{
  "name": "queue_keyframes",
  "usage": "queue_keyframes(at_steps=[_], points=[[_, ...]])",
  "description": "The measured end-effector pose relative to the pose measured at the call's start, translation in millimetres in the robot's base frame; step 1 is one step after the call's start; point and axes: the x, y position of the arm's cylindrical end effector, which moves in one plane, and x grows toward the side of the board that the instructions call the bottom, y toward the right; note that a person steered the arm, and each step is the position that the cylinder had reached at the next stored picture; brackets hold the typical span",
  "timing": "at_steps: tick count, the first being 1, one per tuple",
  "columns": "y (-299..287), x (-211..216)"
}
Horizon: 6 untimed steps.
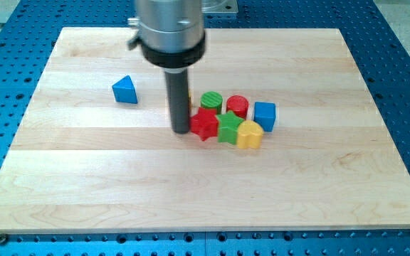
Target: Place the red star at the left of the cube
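Seven blocks are easy to see on the wooden board [84,185], and six of them stand close together near the middle. My tip [181,131] is just at the view's left of the red star [204,124] and seems to touch it or almost touch it; I cannot tell which one. The rod has no jaws, it is only a straight dark rod, so nothing is held or clamped.

On its right side the red star touches a green star [229,127]. A yellow heart-shaped block [249,134] lies next to the green star, on the view's right and a little lower. The blue cube [264,115] is at the right end of the group, just beside the yellow block. So the red star is at the view's left of the cube, but the green star and the yellow block are between them.

Behind this row, toward the view's top, a green cylinder [211,101] and a red cylinder [237,106] stand side by side. A small yellow piece shows just behind the rod, but its shape is hidden.

A blue triangle block [124,90] stands alone, well apart from the group, toward the view's left. The board lies on a blue table [404,85] with many holes.
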Motion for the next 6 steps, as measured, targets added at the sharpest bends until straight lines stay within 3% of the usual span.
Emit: queue_keyframes(at_steps=[1,3,6], points=[[44,0],[3,31],[153,-12]])
